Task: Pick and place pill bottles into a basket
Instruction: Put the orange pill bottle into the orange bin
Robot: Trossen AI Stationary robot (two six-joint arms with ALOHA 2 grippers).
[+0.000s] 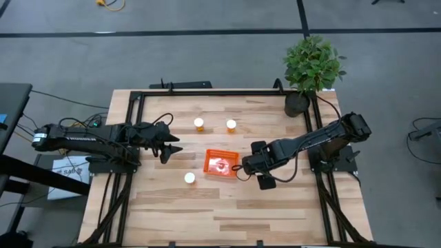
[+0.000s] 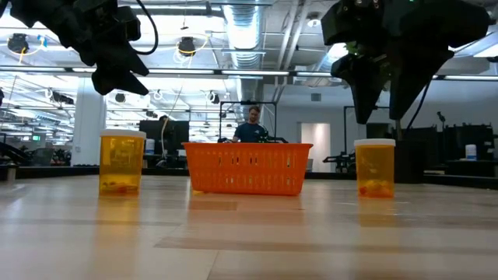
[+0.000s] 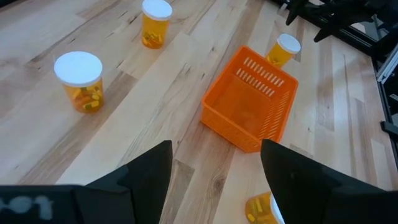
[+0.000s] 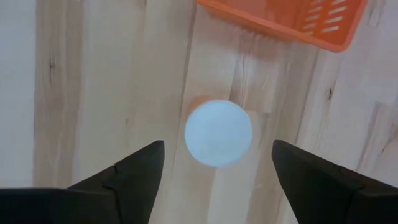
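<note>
We see a wide workshop hall with a grey floor (image 1: 207, 48) marked by dark lines. In the low view it has ceiling ducts and strip lights, and a person (image 2: 253, 124) stands far back behind the table. The table (image 1: 227, 213) is pale butcher-block wood set in a black frame (image 1: 131, 103).

The left arm (image 1: 89, 134) reaches in from the left edge. The left gripper (image 1: 173, 145) hangs above bare wood left of the basket, its fingers (image 3: 149, 171) a modest way apart with nothing between them. The right arm (image 1: 324, 134) comes in from the right. The right gripper (image 1: 242, 169) is poised over the table just right of the basket, fingers (image 4: 140, 165) spread wider than the white cap we see between them and not touching it.

A potted plant (image 1: 313, 65) stands at the far right corner of the table.

The orange basket (image 1: 210, 169) sits near the table's middle, between the two grippers.

Of the pill bottles, all upright, the capped bottle (image 4: 217, 132) stands directly under the right gripper, just beside the basket's right side, with the basket's corner close by. The near-left bottle (image 1: 189, 178) stands beside the basket's left front corner, apart from it. The two far bottles (image 1: 198, 125) (image 1: 231, 125) stand side by side beyond the basket, well apart from either gripper.
</note>
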